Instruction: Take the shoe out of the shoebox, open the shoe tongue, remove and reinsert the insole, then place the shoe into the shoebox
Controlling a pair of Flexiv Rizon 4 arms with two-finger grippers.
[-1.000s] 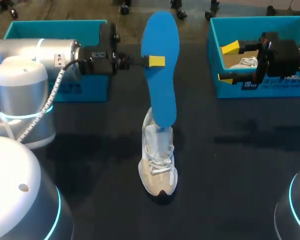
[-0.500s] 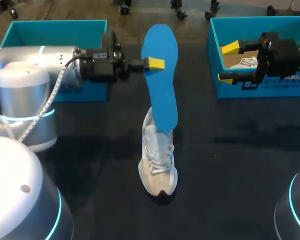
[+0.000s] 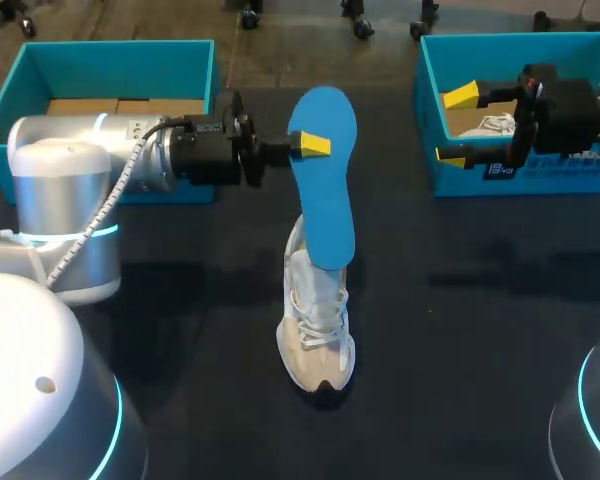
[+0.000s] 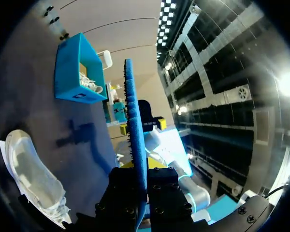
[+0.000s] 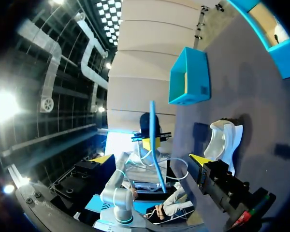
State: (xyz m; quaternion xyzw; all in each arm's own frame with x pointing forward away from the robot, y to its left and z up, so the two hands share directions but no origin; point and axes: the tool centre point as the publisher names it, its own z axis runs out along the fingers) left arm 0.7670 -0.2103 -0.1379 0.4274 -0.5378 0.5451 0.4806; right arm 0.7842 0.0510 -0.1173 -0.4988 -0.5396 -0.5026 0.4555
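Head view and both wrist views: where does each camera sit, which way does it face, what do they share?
Head view: above and behind, looking down; both arms show, left gripper shut on the insole, right gripper open by a shoebox.
Left wrist view: on the left wrist, looking along its own fingers and the insole's edge.
Right wrist view: on the right wrist, facing the left arm; own fingers show.
All share insole and shoe.
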